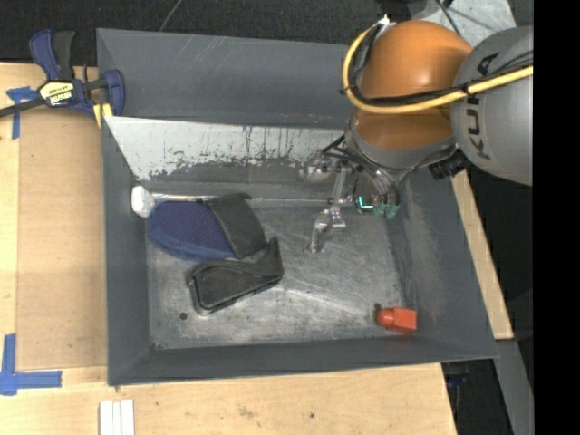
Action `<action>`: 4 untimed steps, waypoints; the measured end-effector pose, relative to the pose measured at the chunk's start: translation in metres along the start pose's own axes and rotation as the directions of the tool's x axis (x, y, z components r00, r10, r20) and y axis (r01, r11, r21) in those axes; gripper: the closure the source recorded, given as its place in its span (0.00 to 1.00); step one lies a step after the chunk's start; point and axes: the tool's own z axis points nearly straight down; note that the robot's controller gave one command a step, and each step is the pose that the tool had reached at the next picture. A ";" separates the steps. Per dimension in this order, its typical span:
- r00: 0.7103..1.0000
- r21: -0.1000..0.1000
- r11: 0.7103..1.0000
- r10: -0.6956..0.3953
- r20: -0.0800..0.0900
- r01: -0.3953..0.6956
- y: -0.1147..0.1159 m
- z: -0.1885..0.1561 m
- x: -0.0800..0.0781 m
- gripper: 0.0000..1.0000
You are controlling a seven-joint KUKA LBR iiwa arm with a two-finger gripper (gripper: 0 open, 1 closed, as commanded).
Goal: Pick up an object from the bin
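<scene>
— While the arm (503, 107) reaches in from the right, where does its gripper (326, 227) stand?

— It hangs below the orange cover (403, 80) of the wrist, over the bare floor of the bin (272, 356). This is a little right of the middle and nearer to the far edge than to the near edge.

— Is it released or clenched?

— I cannot tell this. I see nothing held in it.

— Which thing lies nearest to it?

— The black pouch (234, 279). It is flat and lies left of the gripper, a little toward the near edge, and does not touch it. Bare metal shows between them.

— What else lies in the bin?

— Just behind the black pouch there is a blue cloth piece (186, 229), rounded, toward the left edge. A dark grey strap (237, 225) lies across its right side, and the strap's lower end meets the pouch. Near the far-left corner of the floor there is a small white cap (141, 200), just beside the blue cloth piece.

— And on the right side?

— A small red block (396, 318) sits in the near-right corner, against the foot of the wall. It is well apart from the gripper and from the three things on the left.
</scene>
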 end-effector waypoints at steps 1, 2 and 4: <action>0.993 0.004 0.993 -0.116 0.017 0.116 0.076 0.122 0.033 0.00; 0.948 0.003 0.948 -0.319 0.009 0.319 0.067 0.110 0.040 0.00; 0.821 0.013 0.822 -0.569 0.047 0.569 0.093 0.133 0.053 0.00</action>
